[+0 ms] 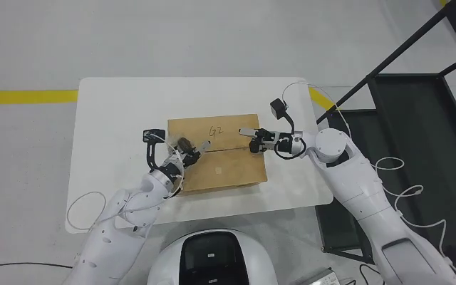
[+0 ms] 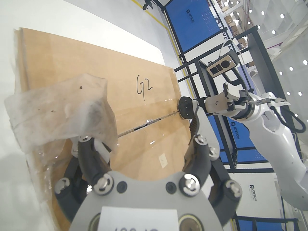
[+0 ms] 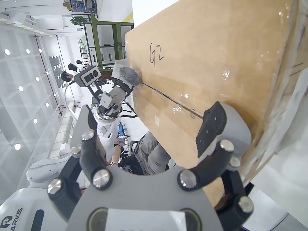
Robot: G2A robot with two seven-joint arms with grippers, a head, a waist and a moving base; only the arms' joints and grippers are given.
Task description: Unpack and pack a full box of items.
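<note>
A closed cardboard box (image 1: 221, 167) marked "G2" lies in the middle of the white table (image 1: 114, 114). Its top seam (image 2: 144, 124) is covered with clear tape and partly split. My left gripper (image 1: 194, 147) hovers open over the seam's left end. A crumpled piece of clear tape (image 2: 60, 111) clings to one of its fingers, and the other finger (image 2: 186, 108) is bare. At the seam's right end my right gripper (image 1: 249, 140) is open, with one pad (image 3: 211, 126) against the box (image 3: 204, 49) edge. Nothing is between its fingers.
A dark metal rack (image 1: 399, 121) stands close beside the table on the right arm's side. White tabletop borders the box on all sides, widest to the left. A yellow line (image 1: 35, 95) runs along the floor beyond the table's left corner.
</note>
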